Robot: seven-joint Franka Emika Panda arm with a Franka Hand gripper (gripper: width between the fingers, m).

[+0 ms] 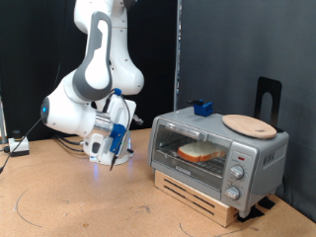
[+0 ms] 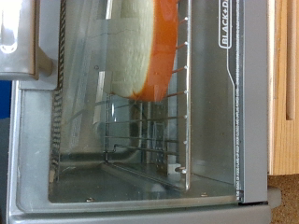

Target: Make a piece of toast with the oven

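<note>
Toast [image 2: 140,47] lies straight ahead of my jaws, on the rack behind the oven [image 1: 217,153] door; whether they're spread, I cannot tell.

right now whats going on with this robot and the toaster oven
The piece of toast already lies on the rack inside the oven, and the glass door looks closed. The gripper hangs in the air off the oven's left side in the exterior view, with nothing seen between its fingers. A wooden plate rests on top of the oven.
</note>
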